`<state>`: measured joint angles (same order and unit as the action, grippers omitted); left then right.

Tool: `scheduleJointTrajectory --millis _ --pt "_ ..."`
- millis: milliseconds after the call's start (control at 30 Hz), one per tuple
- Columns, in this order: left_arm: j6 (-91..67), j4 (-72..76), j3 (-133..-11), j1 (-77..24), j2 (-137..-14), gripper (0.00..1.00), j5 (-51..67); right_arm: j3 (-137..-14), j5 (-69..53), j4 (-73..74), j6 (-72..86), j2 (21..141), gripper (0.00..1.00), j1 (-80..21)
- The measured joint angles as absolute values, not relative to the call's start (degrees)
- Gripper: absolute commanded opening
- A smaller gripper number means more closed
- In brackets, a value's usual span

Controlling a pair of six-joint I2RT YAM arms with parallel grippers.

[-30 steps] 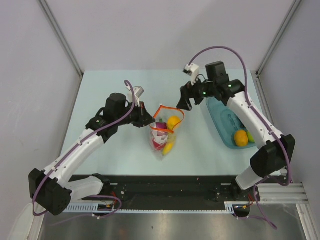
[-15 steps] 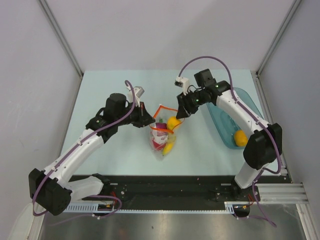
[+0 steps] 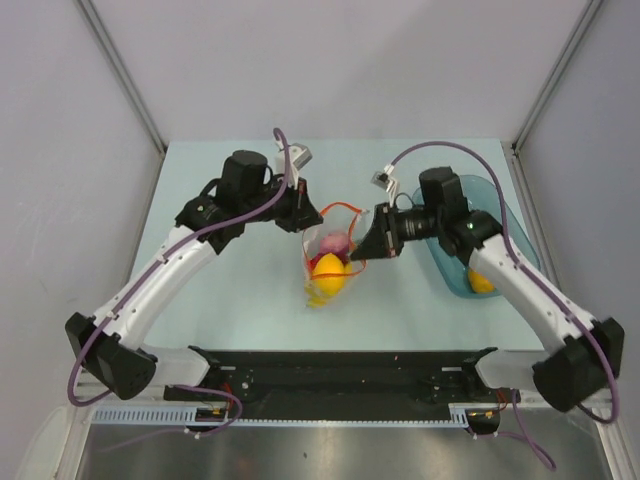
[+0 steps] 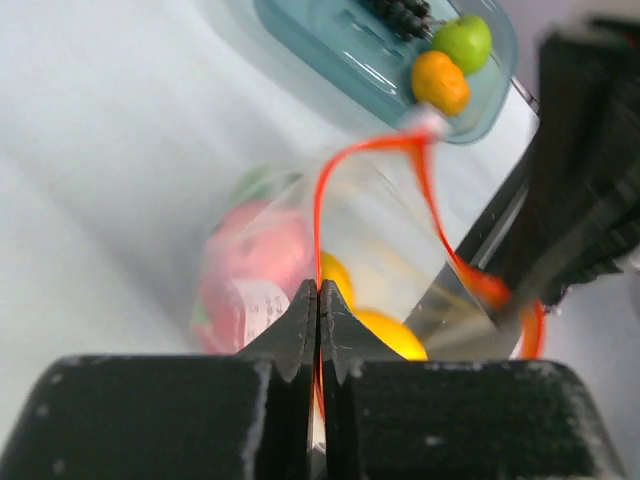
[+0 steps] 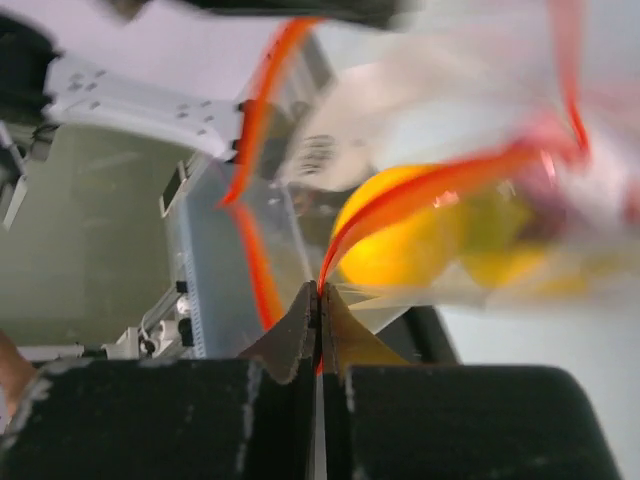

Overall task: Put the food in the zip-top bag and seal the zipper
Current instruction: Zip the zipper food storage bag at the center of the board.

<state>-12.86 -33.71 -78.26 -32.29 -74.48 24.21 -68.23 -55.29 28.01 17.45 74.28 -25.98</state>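
The zip-top bag (image 3: pixel 329 262) hangs upright in mid-table between both grippers, its mouth spread open. Inside lie food pieces: an orange-yellow round fruit (image 3: pixel 328 267), a purple-pink piece (image 3: pixel 335 243) and a yellow piece (image 3: pixel 320 295). My left gripper (image 3: pixel 305 217) is shut on the zipper (image 4: pixel 318 215) at the mouth's left side, with a red piece (image 4: pixel 255 285) just below. My right gripper (image 3: pixel 358 250) is shut on the zipper (image 5: pixel 400 200) at the right side, and a yellow fruit (image 5: pixel 400 245) shows behind it. More food stays in the bowl: an orange fruit (image 4: pixel 440 80) and a green piece (image 4: pixel 462 40).
The translucent teal bowl (image 3: pixel 500 215) stands at the right of the table, partly under the right arm, with an orange fruit (image 3: pixel 481 282) at its near end. The black base rail (image 3: pixel 340 375) runs along the table's near edge.
The right gripper came frontward to the bag's right mouth edge and shut on the zipper. The left arm swung toward the back and the bag now hangs upright between both grippers.
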Motion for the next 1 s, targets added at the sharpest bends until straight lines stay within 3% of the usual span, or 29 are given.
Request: scheduleJointTrajectory --millis 133,467,633,667,700,733,800,1000 --pt "-10.5 -36.0 -79.9 -33.8 -76.5 0.1 27.4 -65.1 -51.8 20.1 25.3 68.8 0.0 -34.7" --pt "-10.5 -34.8 -74.7 -36.7 -76.9 0.22 33.9 -58.0 -36.4 12.9 36.6 69.9 0.0 -36.2" --pt "-10.5 -33.0 -71.8 -36.9 -76.5 0.38 33.7 -56.1 -34.2 12.4 36.3 67.5 0.0 -36.8" --pt "-10.5 -32.0 -70.7 -36.8 -76.0 0.47 33.5 -55.5 -33.8 12.3 35.9 66.2 0.0 -36.8" --pt "-10.4 -31.3 -69.7 -36.8 -75.3 0.64 33.0 -55.0 -33.8 12.4 35.6 65.1 0.0 -36.8" --pt "-10.2 -30.4 -68.3 -36.6 -74.2 0.69 31.9 -54.4 -33.6 12.5 34.8 63.5 0.0 -36.8" --pt "-9.4 -28.7 -66.0 -36.2 -72.1 0.77 30.1 -52.9 -33.7 12.7 33.2 59.9 0.0 -36.8" --pt "-5.3 -24.7 -64.7 -34.7 -72.4 0.87 28.7 -49.8 -35.4 13.4 26.6 54.1 0.0 -36.8"
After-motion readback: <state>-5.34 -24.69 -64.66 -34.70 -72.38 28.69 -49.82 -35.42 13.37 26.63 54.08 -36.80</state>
